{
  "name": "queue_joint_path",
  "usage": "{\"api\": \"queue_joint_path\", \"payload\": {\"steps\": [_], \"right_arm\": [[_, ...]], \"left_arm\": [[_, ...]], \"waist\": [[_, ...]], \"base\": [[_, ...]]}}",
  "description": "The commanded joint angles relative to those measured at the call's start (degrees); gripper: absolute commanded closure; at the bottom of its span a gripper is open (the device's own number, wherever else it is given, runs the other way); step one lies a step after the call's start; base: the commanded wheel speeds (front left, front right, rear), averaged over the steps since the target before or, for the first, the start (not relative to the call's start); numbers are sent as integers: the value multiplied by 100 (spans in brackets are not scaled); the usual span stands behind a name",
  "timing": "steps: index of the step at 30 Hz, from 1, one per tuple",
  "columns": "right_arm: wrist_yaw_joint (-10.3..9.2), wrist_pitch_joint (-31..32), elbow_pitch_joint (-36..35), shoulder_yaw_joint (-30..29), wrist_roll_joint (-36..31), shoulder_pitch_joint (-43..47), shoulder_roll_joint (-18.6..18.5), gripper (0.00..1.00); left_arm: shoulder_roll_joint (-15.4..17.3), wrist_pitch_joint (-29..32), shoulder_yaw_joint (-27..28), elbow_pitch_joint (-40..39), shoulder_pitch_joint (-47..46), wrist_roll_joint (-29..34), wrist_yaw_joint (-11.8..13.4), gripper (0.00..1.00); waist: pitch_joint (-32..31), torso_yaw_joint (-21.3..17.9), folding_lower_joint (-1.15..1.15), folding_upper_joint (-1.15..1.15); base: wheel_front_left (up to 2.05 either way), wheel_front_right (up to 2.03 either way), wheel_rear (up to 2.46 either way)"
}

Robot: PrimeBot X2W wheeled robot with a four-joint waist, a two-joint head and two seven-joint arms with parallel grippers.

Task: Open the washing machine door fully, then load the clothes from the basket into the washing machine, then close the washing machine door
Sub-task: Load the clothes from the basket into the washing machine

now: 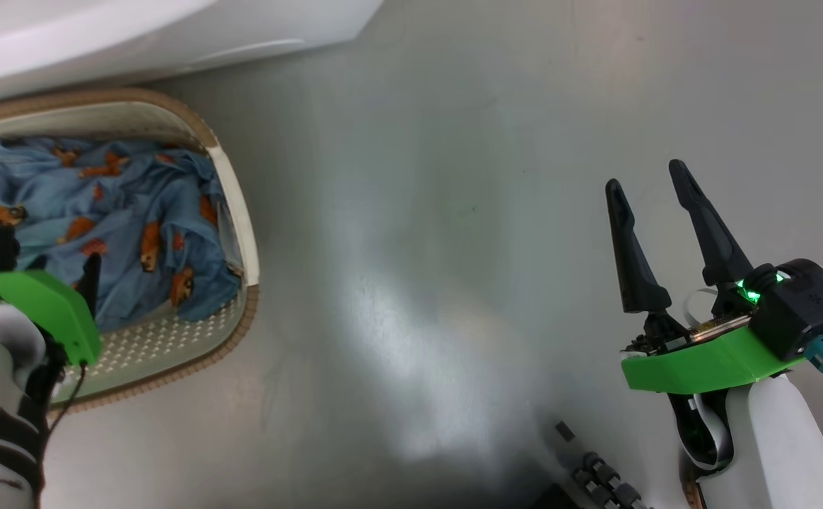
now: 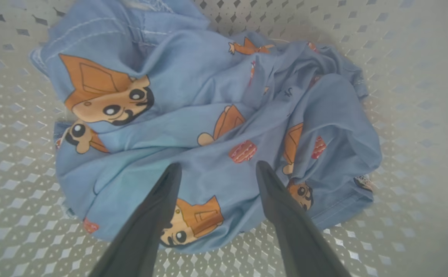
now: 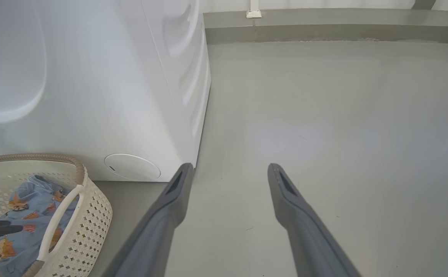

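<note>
The clothes (image 2: 208, 127) lie crumpled in the basket (image 1: 238, 212) at the left, just before the washing machine (image 3: 112, 96). The heap has no clear long axis. The head view cuts off the basket's left side. Your left gripper (image 2: 216, 167) is spread and empty over the fabric. Your right gripper (image 1: 645, 177), spread and empty too, has open floor (image 1: 454, 247) around it.

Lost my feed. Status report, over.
Left hand open, poised over the clothes in the basket. Right hand open, empty, over the floor. Nothing blocking the clothes.

No legible text; a tiny mark (image 2: 289, 91) on the clothes (image 2: 208, 127) may be lettering.
</note>
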Motion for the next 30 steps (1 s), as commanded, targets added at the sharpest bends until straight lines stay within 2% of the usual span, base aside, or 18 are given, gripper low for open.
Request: {"api": "queue_joint_path", "payload": {"steps": [1, 12, 19, 20, 21, 22, 23, 24, 30], "right_arm": [[16, -27, -162, 133, -22, 114, 13, 0], [16, -27, -492, 94, -54, 200, -52, 0], [16, -27, -673, -75, -76, 396, -153, 0], [16, -27, -710, -114, -78, 446, -184, 0], [16, -27, -724, -128, -81, 464, -201, 0], [16, -27, -724, -128, -81, 464, -201, 0], [16, -27, -737, -141, -83, 475, -212, 0], [16, -27, -747, -154, -91, 484, -221, 0], [16, -27, -699, -117, -127, 398, -247, 0]], "left_arm": [[292, 15, 53, 4, 17, -59, -6, 0], [524, 230, -169, 155, -601, -131, -13, 0], [380, 244, -294, 213, -798, -105, 29, 0], [307, 201, -359, 226, -826, -76, 41, 48], [273, 161, -392, 231, -841, -58, 58, 56], [273, 161, -392, 231, -841, -58, 58, 56], [242, 114, -435, 235, -855, -30, 69, 75], [210, 66, -469, 238, -870, -13, 77, 100], [126, -240, -549, 263, -874, -14, 145, 100]], "waist": [[144, -83, 0, 0], [710, -200, 0, 0], [814, -70, 0, 0], [839, -27, 0, 0], [852, -4, 0, 0], [852, -4, 0, 0], [864, 17, 0, 0], [873, 42, 0, 0], [910, 122, 0, 0]], "base": [[0, 0, 0], [0, 0, 0], [0, 0, 0], [0, 0, 0], [0, 0, 0], [0, 0, 0], [0, 0, 0], [0, 0, 0], [0, 0, 0]]}}
